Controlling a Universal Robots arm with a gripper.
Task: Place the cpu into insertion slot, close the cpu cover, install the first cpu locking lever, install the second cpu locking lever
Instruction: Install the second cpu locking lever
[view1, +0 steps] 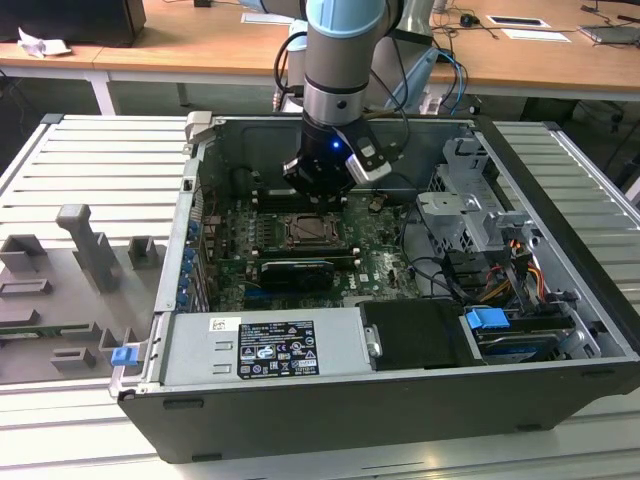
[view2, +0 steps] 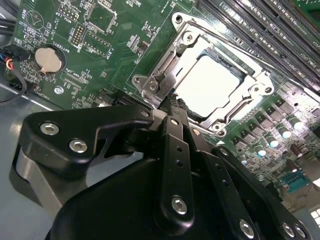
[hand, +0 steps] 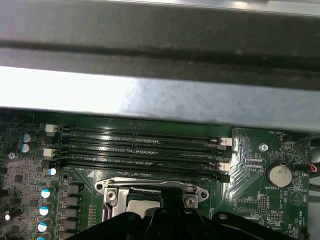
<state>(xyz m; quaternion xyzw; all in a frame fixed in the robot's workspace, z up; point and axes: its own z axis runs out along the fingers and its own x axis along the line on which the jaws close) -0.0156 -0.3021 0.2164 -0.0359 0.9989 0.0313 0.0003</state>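
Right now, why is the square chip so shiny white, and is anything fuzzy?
In the second wrist view, light glares off the cpu, washing its face out to white; the gripper up close is dark and a bit soft. In the first wrist view, the bright case wall looks blurred, while the memory slots stay sharp.

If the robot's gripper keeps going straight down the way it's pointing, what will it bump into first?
Probably the cpu cover. In the second wrist view the gripper points at the cover's silver edge, beside the cpu sitting in the insertion slot. How much gap is left is hard to judge.
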